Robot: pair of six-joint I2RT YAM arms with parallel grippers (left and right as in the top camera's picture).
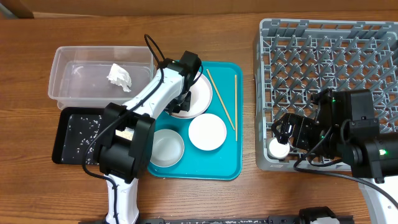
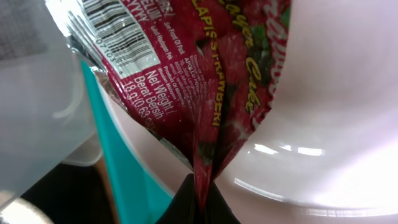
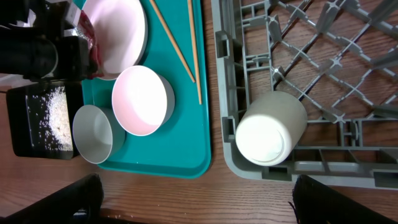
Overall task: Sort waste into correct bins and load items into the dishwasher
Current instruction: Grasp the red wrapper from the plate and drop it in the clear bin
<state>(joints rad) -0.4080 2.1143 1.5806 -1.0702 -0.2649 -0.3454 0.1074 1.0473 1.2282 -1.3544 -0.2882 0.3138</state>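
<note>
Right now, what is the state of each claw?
Left claw: closed on the red snack wrapper.
Right claw: open, holding nothing.

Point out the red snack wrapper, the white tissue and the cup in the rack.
red snack wrapper (image 2: 217,81): left wrist view, middle of printed face.
white tissue (image 1: 120,76): overhead view, centre of the crumple.
cup (image 3: 264,140): right wrist view, its round white end.
</note>
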